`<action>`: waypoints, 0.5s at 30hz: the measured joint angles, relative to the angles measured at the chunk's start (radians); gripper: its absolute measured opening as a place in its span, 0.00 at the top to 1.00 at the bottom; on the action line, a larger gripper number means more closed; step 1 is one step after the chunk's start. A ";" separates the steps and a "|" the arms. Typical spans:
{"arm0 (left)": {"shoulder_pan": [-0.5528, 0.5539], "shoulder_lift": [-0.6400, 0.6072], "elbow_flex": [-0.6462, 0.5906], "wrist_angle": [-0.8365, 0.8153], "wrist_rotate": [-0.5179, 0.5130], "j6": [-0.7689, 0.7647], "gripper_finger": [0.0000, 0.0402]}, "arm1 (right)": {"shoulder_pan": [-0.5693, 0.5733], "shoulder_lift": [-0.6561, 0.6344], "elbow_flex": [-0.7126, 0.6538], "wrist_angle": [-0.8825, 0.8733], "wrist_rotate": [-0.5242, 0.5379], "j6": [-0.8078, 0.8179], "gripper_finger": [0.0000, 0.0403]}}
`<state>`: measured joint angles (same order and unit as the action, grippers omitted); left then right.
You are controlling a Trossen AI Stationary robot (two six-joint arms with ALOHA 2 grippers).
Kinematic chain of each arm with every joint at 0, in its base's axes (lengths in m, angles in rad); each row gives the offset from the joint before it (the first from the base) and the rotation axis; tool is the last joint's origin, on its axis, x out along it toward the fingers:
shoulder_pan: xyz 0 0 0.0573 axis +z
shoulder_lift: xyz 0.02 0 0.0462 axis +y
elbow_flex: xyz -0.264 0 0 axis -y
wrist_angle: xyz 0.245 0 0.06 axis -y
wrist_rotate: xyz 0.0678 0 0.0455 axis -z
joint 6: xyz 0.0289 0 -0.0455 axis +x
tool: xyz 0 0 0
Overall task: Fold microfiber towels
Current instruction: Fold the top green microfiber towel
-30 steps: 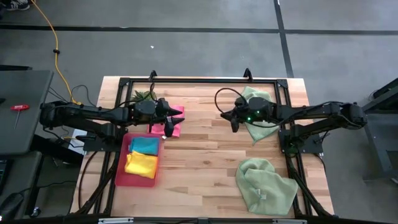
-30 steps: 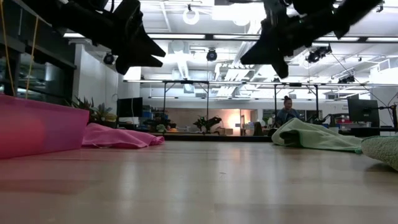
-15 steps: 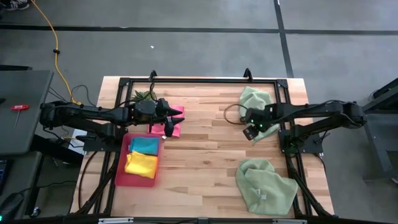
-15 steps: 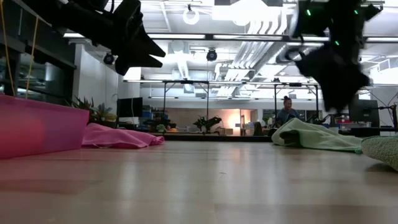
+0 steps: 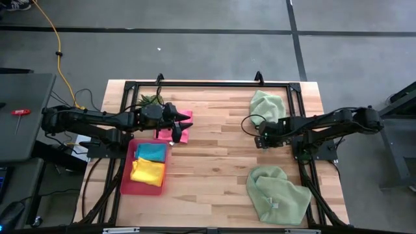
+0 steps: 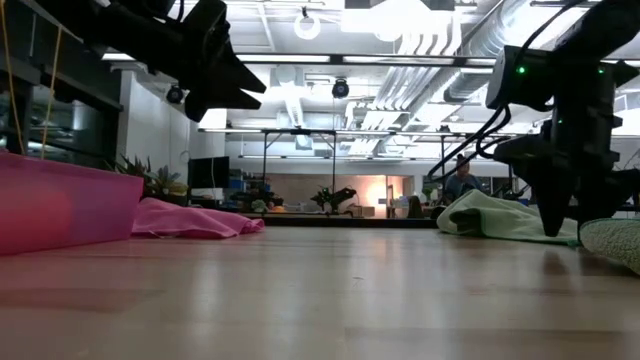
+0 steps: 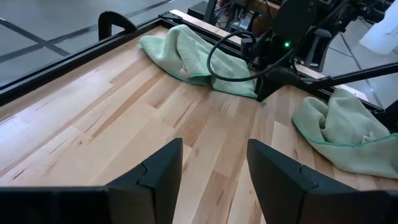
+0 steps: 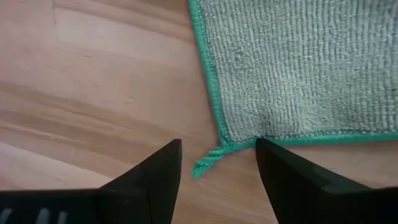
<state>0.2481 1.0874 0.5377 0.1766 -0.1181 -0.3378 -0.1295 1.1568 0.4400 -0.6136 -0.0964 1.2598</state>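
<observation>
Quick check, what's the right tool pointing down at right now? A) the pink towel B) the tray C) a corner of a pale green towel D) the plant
C: the right tool stands open just above the green-edged corner of the pale green towel on the table, as its wrist view shows.

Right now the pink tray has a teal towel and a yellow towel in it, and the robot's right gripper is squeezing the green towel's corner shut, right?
Not quite. The right gripper is open, its fingers either side of the green towel's corner, as the right wrist view shows. The pink tray does hold the teal towel and yellow towel.
</observation>
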 joint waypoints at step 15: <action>0.000 0.000 0.000 -0.001 -0.003 0.000 0.58 | 0.000 0.043 0.000 -0.044 0.088 -0.043 0.88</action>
<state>0.2481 1.0874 0.5377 0.1757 -0.1207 -0.3378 -0.1295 1.2003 0.4397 -0.6574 -0.0083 1.2172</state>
